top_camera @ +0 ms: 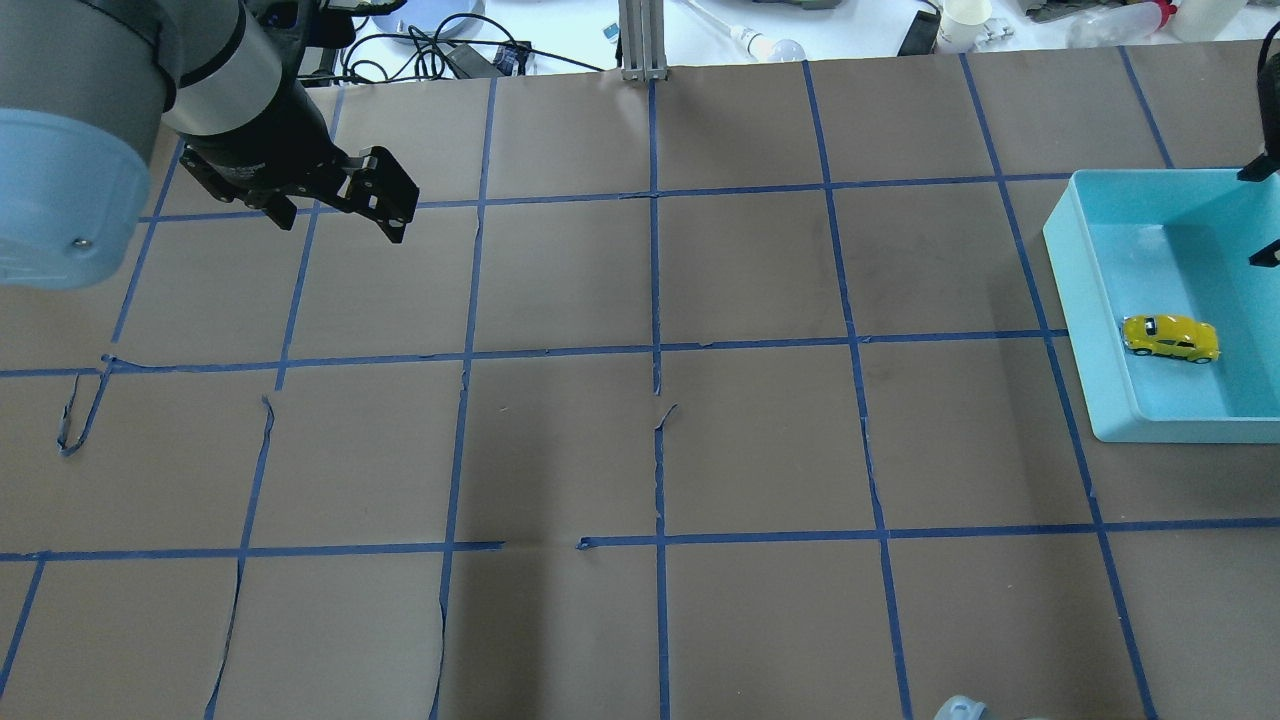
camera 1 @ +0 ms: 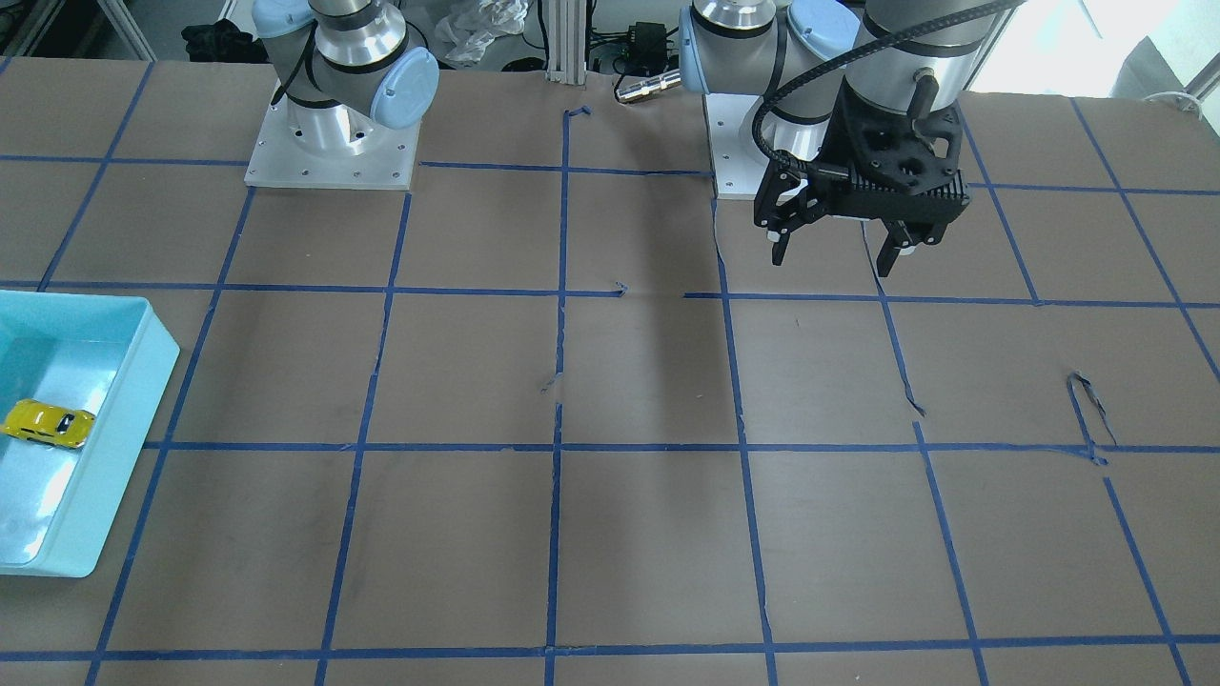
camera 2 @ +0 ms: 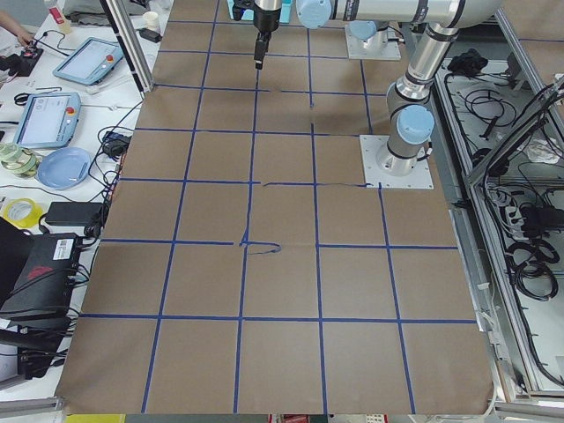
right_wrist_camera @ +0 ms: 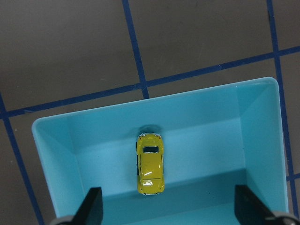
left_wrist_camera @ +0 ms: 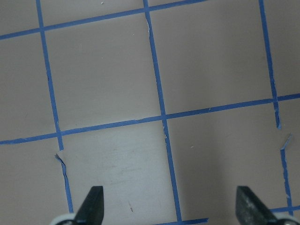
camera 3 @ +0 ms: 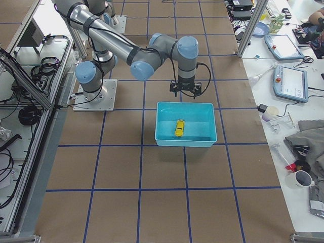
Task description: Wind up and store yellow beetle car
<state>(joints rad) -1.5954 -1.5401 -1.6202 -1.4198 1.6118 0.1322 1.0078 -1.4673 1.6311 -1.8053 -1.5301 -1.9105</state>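
The yellow beetle car [right_wrist_camera: 150, 162] lies on its wheels on the floor of a light-blue bin [right_wrist_camera: 56, 159], alone in it. It also shows in the overhead view [top_camera: 1170, 338], the front-facing view [camera 1: 48, 424] and the right side view [camera 3: 179, 127]. My right gripper [right_wrist_camera: 171, 206] is open and empty, held above the bin with the car in line between its fingers. It hangs over the bin's edge in the right side view [camera 3: 185, 92]. My left gripper [camera 1: 831, 262] is open and empty, high over bare table near its base, far from the bin [top_camera: 1085, 310].
The brown table carries a grid of blue tape with torn strips [top_camera: 75, 415]. The right arm's base plate [camera 1: 329, 157] stands at the robot's edge. An aluminium post [top_camera: 643, 40], cables and clutter lie beyond the far edge.
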